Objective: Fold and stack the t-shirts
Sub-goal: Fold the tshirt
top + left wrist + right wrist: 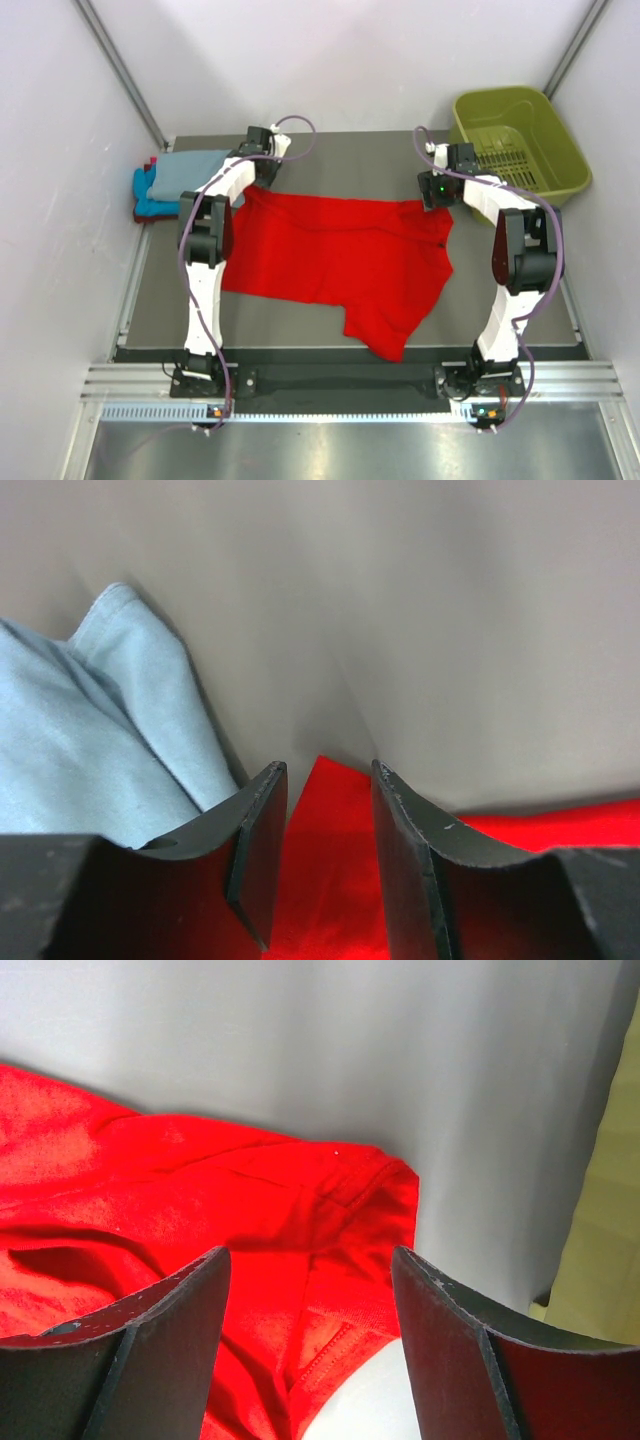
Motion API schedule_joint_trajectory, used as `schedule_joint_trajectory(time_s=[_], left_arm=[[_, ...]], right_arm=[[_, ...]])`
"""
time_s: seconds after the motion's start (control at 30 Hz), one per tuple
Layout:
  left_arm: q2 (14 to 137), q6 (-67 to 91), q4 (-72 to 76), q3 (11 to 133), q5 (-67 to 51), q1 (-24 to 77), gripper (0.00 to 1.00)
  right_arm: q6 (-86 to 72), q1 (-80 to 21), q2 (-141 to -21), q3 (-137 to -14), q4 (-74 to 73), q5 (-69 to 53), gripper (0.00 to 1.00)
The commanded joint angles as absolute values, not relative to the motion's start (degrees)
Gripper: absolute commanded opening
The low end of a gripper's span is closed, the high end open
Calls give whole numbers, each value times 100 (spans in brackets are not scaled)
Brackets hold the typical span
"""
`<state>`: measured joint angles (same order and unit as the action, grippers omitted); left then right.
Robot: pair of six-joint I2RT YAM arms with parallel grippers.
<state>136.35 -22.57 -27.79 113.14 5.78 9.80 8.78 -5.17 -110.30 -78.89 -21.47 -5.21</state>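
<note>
A bright red t-shirt (340, 260) lies spread and rumpled across the middle of the table. My left gripper (266, 178) hangs at its far left corner. In the left wrist view this gripper (327, 770) is open, its jaws a little apart astride the red corner (330, 880). My right gripper (440, 203) is at the shirt's far right corner. Seen from the right wrist, it (310, 1255) is wide open over a hemmed red fold (350, 1340), holding nothing. A folded grey-blue t-shirt (195, 165) rests on a turquoise one (150, 200) at the far left.
An olive-green plastic basket (520, 145) stands at the far right corner, just beyond the right gripper. White walls close in the table on the left, back and right. The grey-blue shirt (80, 740) lies right beside the left fingers (260, 810).
</note>
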Motion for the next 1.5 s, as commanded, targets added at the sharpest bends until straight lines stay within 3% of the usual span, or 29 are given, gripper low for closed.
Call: schedule_joint_trajectory(time_s=[0.0, 0.83, 0.87, 0.9, 0.93, 1.33, 1.37, 1.4, 1.47], left_arm=[[13605, -2215, -2927, 11180, 589, 704, 44], [12982, -2215, -2875, 12014, 589, 624, 44], [12990, -22, -2874, 12032, 589, 624, 44], [13008, -609, -2857, 12050, 6, 624, 99], [13034, -563, -2848, 12085, -1331, 624, 1], [13069, -492, -2821, 12226, -1555, 668, 0], [13069, -562, -2856, 12217, -1582, 668, 8], [13078, -589, -2865, 12208, -1547, 677, 34], [13096, -659, -2900, 12173, -1363, 677, 52]], right_arm=[[861, -571, -10978, -8060, -2048, -483, 66], [896, -598, -10925, -8007, -2048, -404, 66], [888, -606, -10934, -8016, -2048, -413, 66], [888, -615, -10942, -8033, -2039, -413, 66], [888, -624, -10951, -8059, -2048, -404, 66], [888, -633, -10854, -7919, -2021, -404, 66], [896, -633, -10846, -7928, -2021, -396, 66], [896, -633, -10854, -7936, -2021, -378, 66], [896, -633, -10854, -7945, -2021, -378, 66]])
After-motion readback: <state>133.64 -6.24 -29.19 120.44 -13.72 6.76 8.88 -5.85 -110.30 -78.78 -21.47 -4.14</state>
